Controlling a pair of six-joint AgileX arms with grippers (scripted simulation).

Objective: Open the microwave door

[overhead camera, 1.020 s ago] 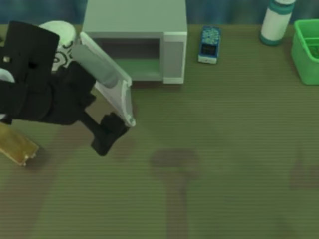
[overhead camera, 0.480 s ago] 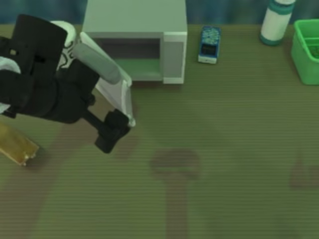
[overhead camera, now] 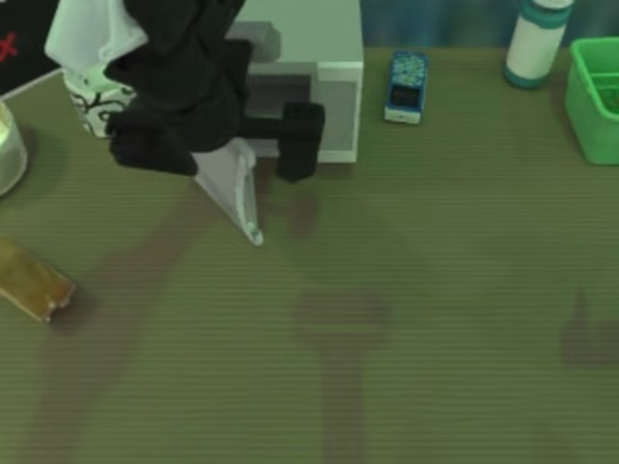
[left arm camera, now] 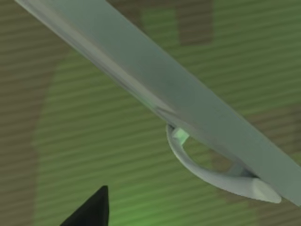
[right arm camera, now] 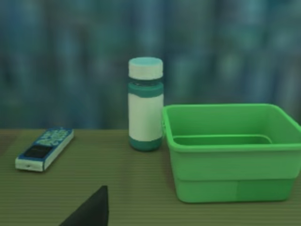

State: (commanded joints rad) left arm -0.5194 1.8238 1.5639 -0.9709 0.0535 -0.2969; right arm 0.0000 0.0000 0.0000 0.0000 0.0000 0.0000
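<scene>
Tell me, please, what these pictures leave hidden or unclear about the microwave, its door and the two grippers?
- Microwave cavity and the door's hinge side: covered by the left arm in the top view.
- Left gripper: only a dark fingertip at the left wrist view's edge, so open or shut is unclear.
- Right gripper: out of the top view; one dark tip at the right wrist view's edge.
- Door handle: one end hidden behind the door.

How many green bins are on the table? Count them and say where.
1. The green bin sits at the table's far right edge, just right of the teal-and-white bottle. The left arm covers part of the far left, so something could be hidden there.
</scene>
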